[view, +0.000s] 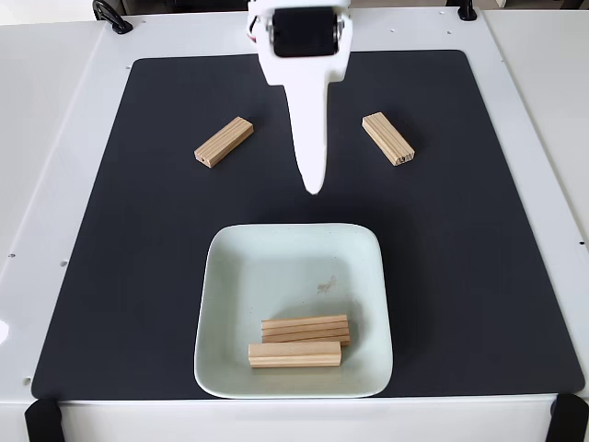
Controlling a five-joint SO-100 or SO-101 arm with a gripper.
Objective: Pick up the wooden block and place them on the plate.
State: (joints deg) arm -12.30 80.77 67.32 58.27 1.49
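On the black mat (pixel 138 276) covering the white table (pixel 55 110), the pale mint square plate (pixel 230 276) sits near the front edge of the fixed view, holding two wooden blocks: one (pixel 306 328) lies lengthwise, and another (pixel 294 354) lies just in front, touching it. Two more blocks rest on the mat well apart, one (pixel 224 141) at left and one (pixel 387 138) at right. Between them the white gripper (pixel 314 184) points down toward the plate's far rim, holding nothing; whether its jaws are parted cannot be told.
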